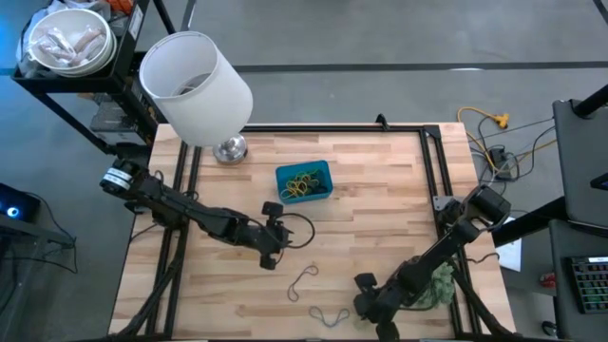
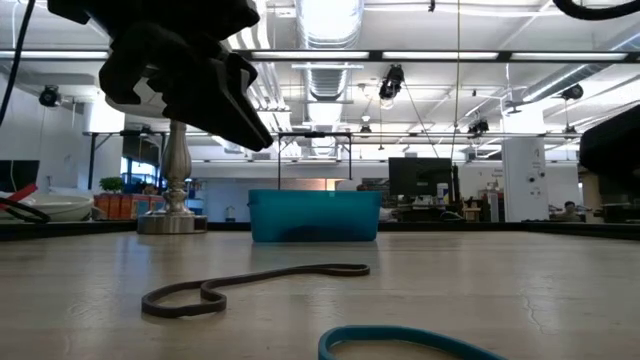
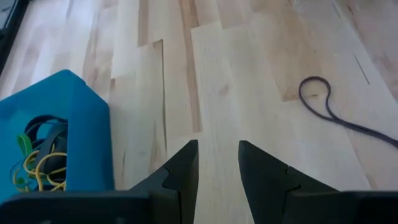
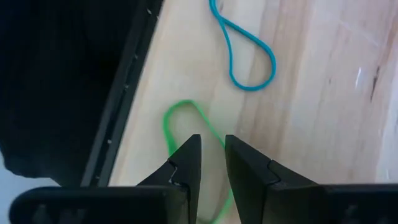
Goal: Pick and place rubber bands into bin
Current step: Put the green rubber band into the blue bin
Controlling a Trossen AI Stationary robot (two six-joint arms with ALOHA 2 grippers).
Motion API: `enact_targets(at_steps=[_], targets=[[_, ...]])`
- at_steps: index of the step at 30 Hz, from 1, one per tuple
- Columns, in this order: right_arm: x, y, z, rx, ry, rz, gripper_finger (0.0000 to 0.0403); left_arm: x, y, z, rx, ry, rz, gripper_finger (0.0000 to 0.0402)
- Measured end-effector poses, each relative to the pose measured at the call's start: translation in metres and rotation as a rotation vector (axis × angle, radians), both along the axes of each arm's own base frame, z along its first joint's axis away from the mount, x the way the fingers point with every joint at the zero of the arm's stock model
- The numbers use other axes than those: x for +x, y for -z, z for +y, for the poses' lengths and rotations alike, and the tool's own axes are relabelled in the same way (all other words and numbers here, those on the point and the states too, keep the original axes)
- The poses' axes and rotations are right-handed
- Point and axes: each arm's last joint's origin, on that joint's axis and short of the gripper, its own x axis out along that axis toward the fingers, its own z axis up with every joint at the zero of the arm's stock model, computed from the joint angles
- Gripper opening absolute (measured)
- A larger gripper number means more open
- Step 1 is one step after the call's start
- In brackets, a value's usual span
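The blue bin [image 1: 304, 180] stands at the table's middle with several rubber bands in it, yellow, green and dark [image 3: 38, 155]. My left gripper [image 3: 217, 146] hovers open above bare wood just near of the bin [image 3: 56, 124], holding nothing. A dark band [image 1: 304, 280] lies flat on its near side. My right gripper [image 4: 211, 142] is low at the table's near edge, open. Its fingers stand on either side of a green band [image 4: 180, 115] that lies on the wood. A teal band [image 4: 249, 56] lies just left of it. My right gripper comes down slanting over the green band, which runs between its two fingertips [image 4: 191, 149] and lies flat on the table. Whether the fingers touch the band, I cannot tell.
A white lampshade [image 1: 195, 85] on a metal base [image 1: 230, 149] stands at the far left. A bushy green plant ball [image 1: 439, 285] lies beside my right arm. The table's dark near-edge frame [image 4: 118, 118] runs close by the green band. Bare wood lies between the bin and the loose bands.
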Motion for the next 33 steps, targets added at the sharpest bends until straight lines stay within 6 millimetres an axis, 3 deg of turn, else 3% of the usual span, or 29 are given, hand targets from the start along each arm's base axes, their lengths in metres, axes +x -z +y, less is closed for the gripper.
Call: enact_targets(at_steps=[19, 33], targets=[[-0.001, 0.003, 0.000, -0.098, 0.019, 0.034, 0.0068, 0.000, 0.000, -0.001, -0.011, -0.006, -0.001, 0.0098], [-0.006, 0.015, 0.008, -0.150, 0.013, 0.040, 0.0056, 0.000, 0.001, -0.001, -0.011, -0.006, -0.001, 0.0098]])
